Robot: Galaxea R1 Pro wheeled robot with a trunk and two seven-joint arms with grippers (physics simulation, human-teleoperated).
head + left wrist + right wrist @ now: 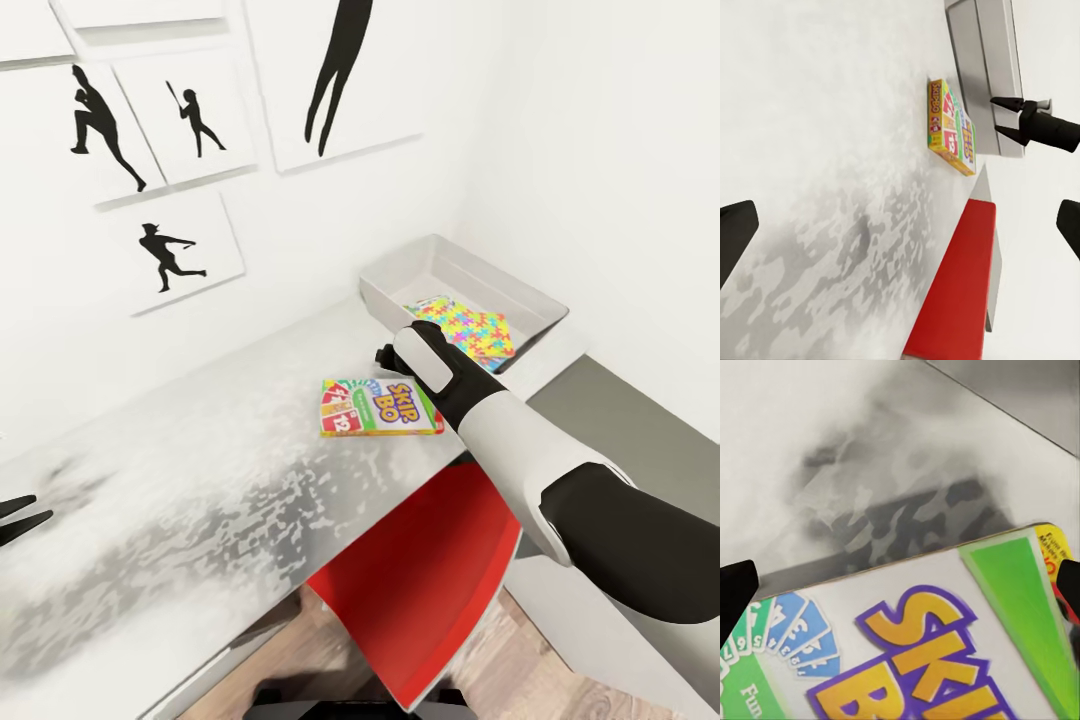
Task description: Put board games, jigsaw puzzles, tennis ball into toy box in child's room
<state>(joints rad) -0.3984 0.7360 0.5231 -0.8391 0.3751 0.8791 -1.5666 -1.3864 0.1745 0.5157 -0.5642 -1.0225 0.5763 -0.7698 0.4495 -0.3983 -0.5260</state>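
Note:
A colourful Skip-Bo board game (375, 408) lies flat on the light grey table (200, 470). My right gripper (390, 362) hovers just over the game's far edge, between it and the toy box (455, 265). The left wrist view shows the right gripper (1009, 117) open beside the game (952, 127). In the right wrist view the game's lid (930, 637) sits close below the open right gripper (900, 589). A multicolour jigsaw puzzle (468, 330) lies inside the toy box. My left gripper (20, 515) is open and empty at the table's left end.
A red chair (420, 580) is tucked under the table's front edge, below the game. The toy box stands in the corner against the white walls, next to the dark grey table section (630, 420). Black silhouette pictures (165, 255) hang on the wall behind.

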